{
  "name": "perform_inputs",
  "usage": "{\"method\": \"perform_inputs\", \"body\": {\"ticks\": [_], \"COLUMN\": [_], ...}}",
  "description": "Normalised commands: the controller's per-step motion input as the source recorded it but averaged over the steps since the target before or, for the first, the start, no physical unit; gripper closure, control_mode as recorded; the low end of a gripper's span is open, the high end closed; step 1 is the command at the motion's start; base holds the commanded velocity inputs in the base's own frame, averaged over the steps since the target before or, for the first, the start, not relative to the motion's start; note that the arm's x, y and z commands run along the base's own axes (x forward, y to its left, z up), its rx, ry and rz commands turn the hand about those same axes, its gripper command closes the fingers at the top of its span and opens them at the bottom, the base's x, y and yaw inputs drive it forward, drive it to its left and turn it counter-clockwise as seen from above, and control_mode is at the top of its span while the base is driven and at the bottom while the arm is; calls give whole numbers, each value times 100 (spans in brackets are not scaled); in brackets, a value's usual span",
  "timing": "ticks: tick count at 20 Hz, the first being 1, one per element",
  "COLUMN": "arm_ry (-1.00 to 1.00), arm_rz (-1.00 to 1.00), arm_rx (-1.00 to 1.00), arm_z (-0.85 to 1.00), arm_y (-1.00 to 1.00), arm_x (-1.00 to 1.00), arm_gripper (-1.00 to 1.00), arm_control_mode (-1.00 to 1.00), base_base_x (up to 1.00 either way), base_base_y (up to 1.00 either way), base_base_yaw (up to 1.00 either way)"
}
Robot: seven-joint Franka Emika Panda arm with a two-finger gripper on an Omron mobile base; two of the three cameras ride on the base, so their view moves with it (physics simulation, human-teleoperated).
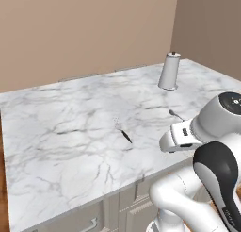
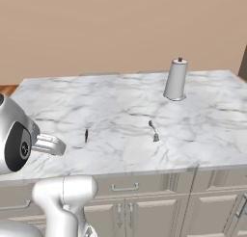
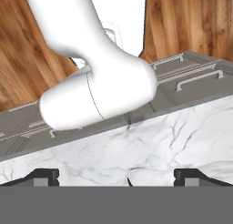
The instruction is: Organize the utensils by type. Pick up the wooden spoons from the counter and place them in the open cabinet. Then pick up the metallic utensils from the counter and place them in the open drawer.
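A slim dark-handled metal utensil [image 1: 125, 135] [image 2: 86, 135] lies mid-counter on the white marble counter [image 1: 70, 113] [image 2: 120, 101]. A small silver spoon [image 1: 176, 114] [image 2: 153, 130] lies to its right. My white hand [image 1: 175, 137] [image 2: 48, 144] hovers high over the counter's front edge, well away from the dark-handled utensil. In the hand view my gripper [image 3: 117, 177] is open, its fingertips [image 3: 45, 175] wide apart above marble. A small dark tip [image 3: 129, 182] shows between them. The wooden spoons, open cabinet and open drawer are out of view.
A tall pale cylinder [image 1: 169, 71] [image 2: 176, 80] with a dark knob stands at the counter's back right. Grey cabinet fronts [image 2: 125, 188] [image 1: 94, 221] with bar handles run below the front edge. A beige wall backs the counter. Wooden floor [image 3: 191, 22] lies beneath.
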Motion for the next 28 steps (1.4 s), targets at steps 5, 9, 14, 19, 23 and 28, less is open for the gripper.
{"method": "perform_inputs", "body": {"ticks": [5, 9, 14, 19, 23, 28], "arm_ry": [0, 0, 6, 15, 11, 4], "arm_rz": [10, 15, 11, 0, 0, 8], "arm_rx": [0, 0, -3, -12, -10, -8], "arm_z": [0, 0, 0, -2, -16, -46], "arm_y": [-22, -35, -21, 16, 15, 12], "arm_x": [12, 19, 51, 88, 69, 38], "arm_gripper": [-100, -100, -100, -100, -100, -100], "arm_control_mode": [-100, -100, -100, -100, -100, -100], "base_base_x": [5, 0, 0, 0, 0, 0], "base_base_y": [-4, 0, 0, 0, 0, 0], "base_base_yaw": [2, 0, 0, 0, 0, 0]}}
